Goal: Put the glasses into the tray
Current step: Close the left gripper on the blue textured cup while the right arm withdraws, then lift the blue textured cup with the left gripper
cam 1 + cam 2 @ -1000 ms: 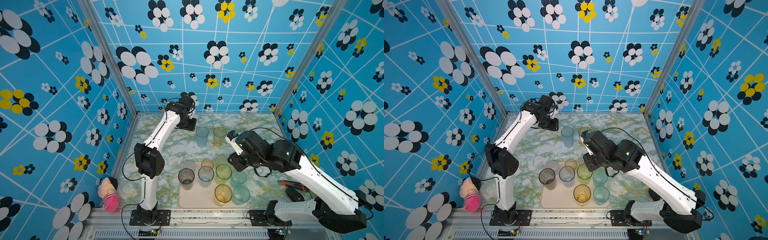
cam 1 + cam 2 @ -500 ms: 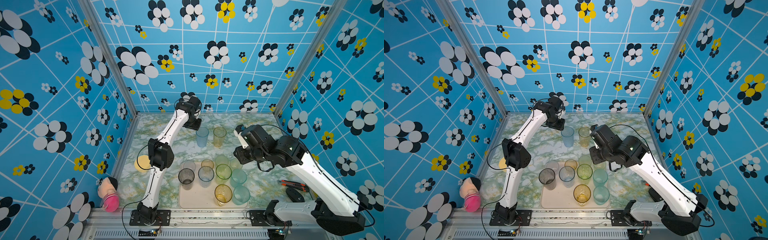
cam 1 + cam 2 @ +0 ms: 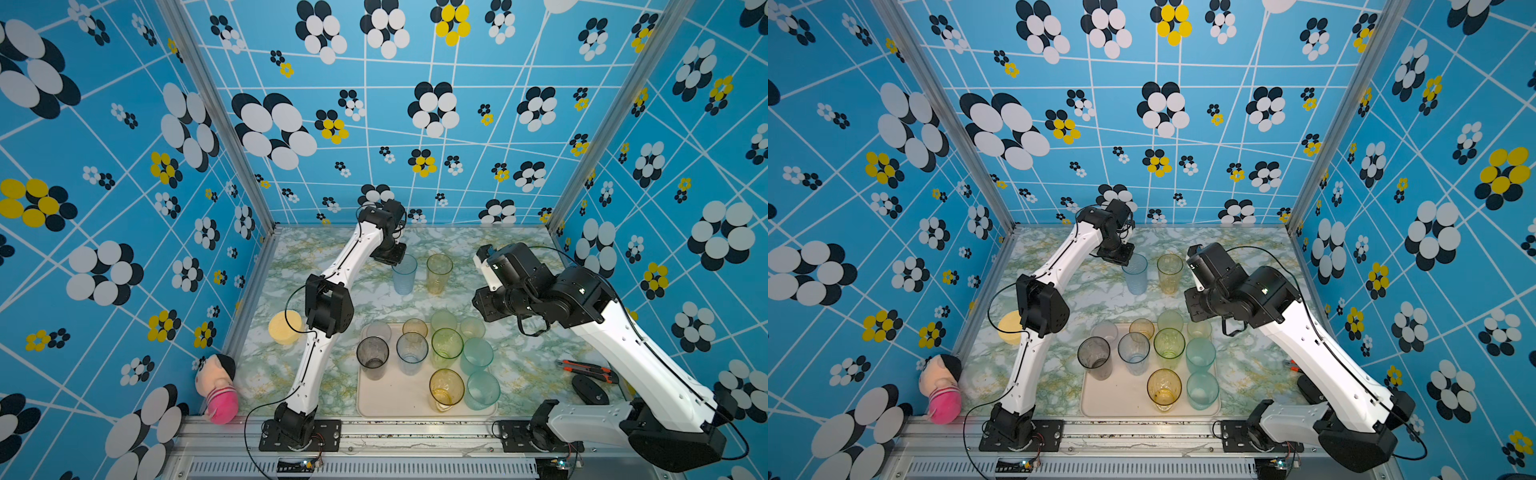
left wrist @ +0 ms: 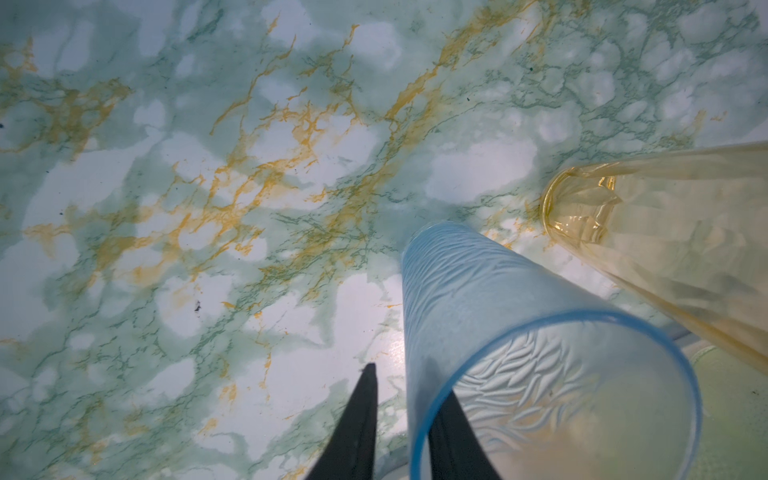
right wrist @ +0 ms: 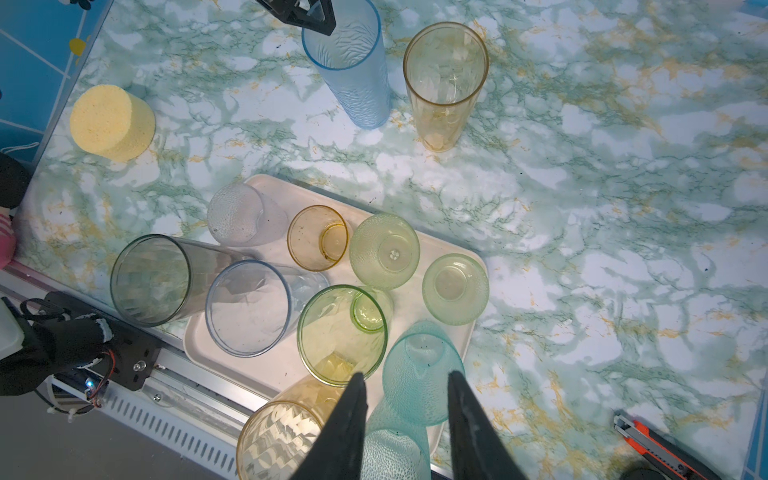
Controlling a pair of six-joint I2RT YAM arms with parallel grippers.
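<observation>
A tall, ripple-textured, translucent pale-blue tumbler [image 3: 404, 274] stands upright, mouth up, on the green-and-gold marbled table [image 3: 515, 353]. It is beyond the far edge of the shallow cream-pink rectangular tray [image 3: 399, 399] and apart from it. Just beside it, also beyond the tray's far edge, stands a tall, faceted, translucent amber tumbler [image 3: 439, 272], upright and not touching it.

The left gripper [image 3: 390, 258] sits at the pale-blue tumbler's rim, on the side away from the amber tumbler. In the left wrist view its black fingers [image 4: 357, 424] straddle the glass wall, one outside and one inside, the inner one seen through the plastic. The jaws stand narrow, yet a strip of table shows between the outer finger and the wall. Whether they pinch it I cannot tell.

On the tray stand ten more translucent glasses [image 3: 446, 349]: four short ones along its far edge and six tall ones nearer its front, in grey, clear, green, teal and amber.

The right gripper [image 5: 405, 374] hangs near the tray's right edge. In the right wrist view its fingers frame a teal tumbler [image 5: 422, 357] on the tray, parted with a clear gap and holding nothing.
</observation>
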